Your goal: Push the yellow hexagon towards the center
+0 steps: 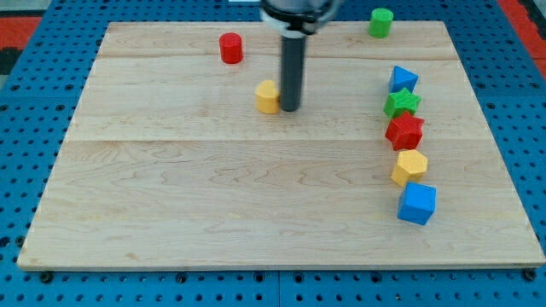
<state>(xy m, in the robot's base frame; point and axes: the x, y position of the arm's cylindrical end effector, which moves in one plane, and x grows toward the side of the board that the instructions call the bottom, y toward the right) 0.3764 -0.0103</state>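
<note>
The yellow hexagon (409,166) lies near the board's right side, between a red star (404,131) above it and a blue cube (417,203) below it, touching or nearly touching both. My tip (290,108) stands far to its left, in the upper middle of the board. The tip is right beside a second yellow block (268,96), on that block's right side; its shape is unclear.
A green star (401,103) and a blue triangular block (403,79) continue the right-hand column upward. A red cylinder (230,48) sits at upper left, a green cylinder (380,21) at upper right. The wooden board (171,188) lies on a blue pegboard.
</note>
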